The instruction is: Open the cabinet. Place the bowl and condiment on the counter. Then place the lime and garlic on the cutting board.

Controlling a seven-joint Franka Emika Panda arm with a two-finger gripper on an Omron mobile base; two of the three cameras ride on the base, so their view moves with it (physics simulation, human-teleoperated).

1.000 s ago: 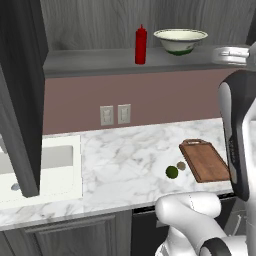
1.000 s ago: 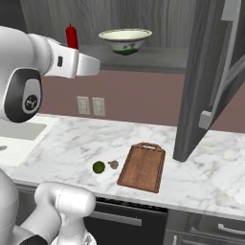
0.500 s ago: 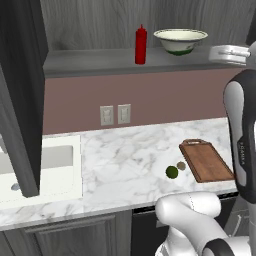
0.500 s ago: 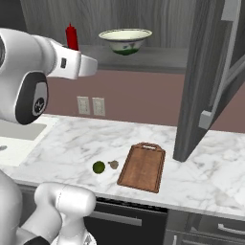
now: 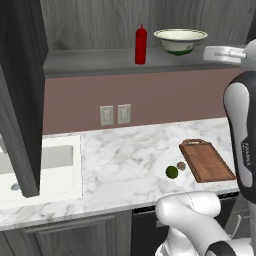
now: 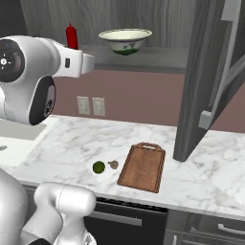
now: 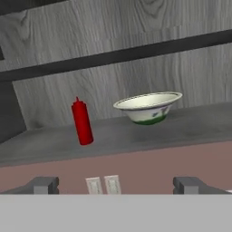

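Note:
The cabinet stands open, its dark doors (image 5: 20,90) (image 6: 210,81) swung out to both sides. On its lower shelf (image 5: 90,62) stands the red condiment (image 5: 141,45) (image 7: 82,122), with the cream bowl (image 5: 180,41) (image 6: 125,40) (image 7: 148,108) to its right. Below, on the marble counter (image 5: 125,160), the lime (image 5: 171,172) (image 6: 98,167) and the garlic (image 5: 181,165) (image 6: 114,164) lie just left of the cutting board (image 5: 207,161) (image 6: 142,166). My gripper (image 7: 118,186) is open and empty. It is held at shelf height, facing the bowl and bottle from a distance.
A white sink (image 5: 50,160) is set into the counter at the left, partly behind the left door. Two wall outlets (image 5: 115,114) sit on the pink backsplash. The open right door hangs over the counter right of the board.
The arm's elbow has turned slightly. Bowl, bottle, lime and garlic have not moved, and the gripper stays open.

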